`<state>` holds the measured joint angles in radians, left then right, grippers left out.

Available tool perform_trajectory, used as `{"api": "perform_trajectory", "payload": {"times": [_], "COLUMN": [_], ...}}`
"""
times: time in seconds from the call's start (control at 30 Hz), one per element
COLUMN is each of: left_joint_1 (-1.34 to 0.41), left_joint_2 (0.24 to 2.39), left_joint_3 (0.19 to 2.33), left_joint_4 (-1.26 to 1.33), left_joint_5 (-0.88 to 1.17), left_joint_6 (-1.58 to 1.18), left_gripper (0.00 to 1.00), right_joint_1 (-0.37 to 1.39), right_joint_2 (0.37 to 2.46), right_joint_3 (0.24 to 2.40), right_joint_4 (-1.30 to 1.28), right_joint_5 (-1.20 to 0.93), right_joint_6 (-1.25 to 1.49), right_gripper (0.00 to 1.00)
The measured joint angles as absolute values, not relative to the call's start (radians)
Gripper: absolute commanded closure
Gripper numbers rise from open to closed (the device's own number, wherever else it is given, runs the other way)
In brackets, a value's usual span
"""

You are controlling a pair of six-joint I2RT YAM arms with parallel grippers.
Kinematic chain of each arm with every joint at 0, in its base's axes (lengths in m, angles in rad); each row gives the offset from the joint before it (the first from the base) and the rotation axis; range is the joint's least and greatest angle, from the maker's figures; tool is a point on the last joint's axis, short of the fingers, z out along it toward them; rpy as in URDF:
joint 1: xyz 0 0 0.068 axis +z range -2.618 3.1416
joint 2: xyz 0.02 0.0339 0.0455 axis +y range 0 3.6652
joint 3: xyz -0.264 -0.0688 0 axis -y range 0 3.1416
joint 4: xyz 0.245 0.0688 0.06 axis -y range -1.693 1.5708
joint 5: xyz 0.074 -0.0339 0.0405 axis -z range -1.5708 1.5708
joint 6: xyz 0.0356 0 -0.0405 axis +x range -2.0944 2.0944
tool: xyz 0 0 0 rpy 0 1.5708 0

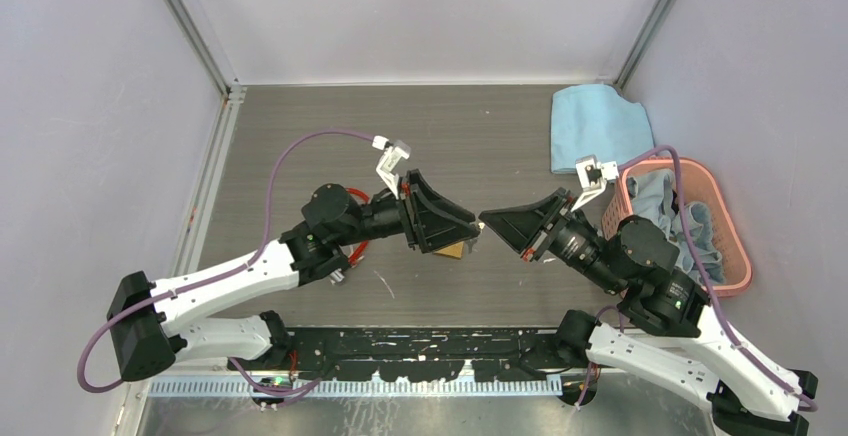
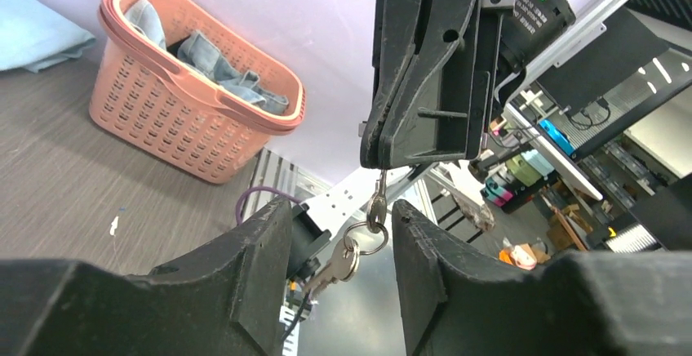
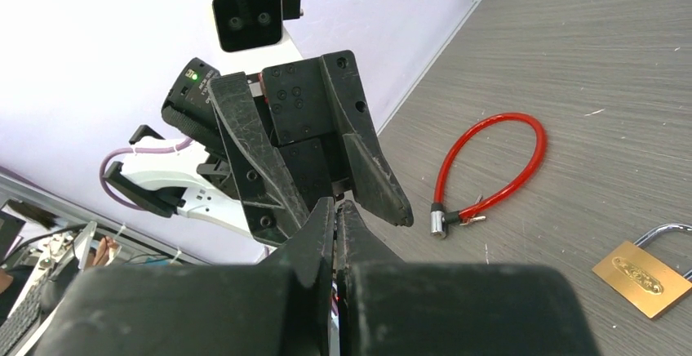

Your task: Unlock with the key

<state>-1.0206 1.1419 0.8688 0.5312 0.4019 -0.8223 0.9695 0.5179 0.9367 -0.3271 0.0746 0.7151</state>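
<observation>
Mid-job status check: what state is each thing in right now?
right gripper: shut on the key, pinching its top.
left gripper: open, straddling the key.
key: hanging from the right gripper.
brass padlock: lying flat, untouched; shackle cut off by frame.
red cable lock: lying looped, untouched.
basket: upright, clothes inside.

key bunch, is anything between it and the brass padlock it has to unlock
Yes: the left gripper. Its open fingers flank the key bunch hanging from the right gripper, and from above it overlaps the brass padlock on the table.
</observation>
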Motion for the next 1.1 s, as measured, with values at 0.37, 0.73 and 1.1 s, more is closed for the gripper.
{"api": "perform_trajectory", "payload": {"times": [0.37, 0.73, 1.1], "left_joint_1": [-1.021, -1.02, -1.02], "left_joint_2": [1.136, 1.094, 1.138], "left_joint_3": [0.854, 0.841, 0.841], "left_joint_4": [0.543, 0.501, 0.508], "left_joint_5": [0.339, 0.287, 0.306], "left_joint_6": [-0.839, -0.826, -0.839], "left_gripper": [0.56, 0.57, 0.68], "right_joint_1": [0.97, 0.97, 0.97], "right_joint_2": [0.518, 0.544, 0.559], "right_joint_3": [0.936, 0.936, 0.936], "right_joint_4": [-0.33, -0.338, -0.34], "right_joint_5": [0.122, 0.165, 0.178], "right_joint_6": [0.714, 0.713, 0.71], "right_gripper": [0.99, 0.99, 0.99]}}
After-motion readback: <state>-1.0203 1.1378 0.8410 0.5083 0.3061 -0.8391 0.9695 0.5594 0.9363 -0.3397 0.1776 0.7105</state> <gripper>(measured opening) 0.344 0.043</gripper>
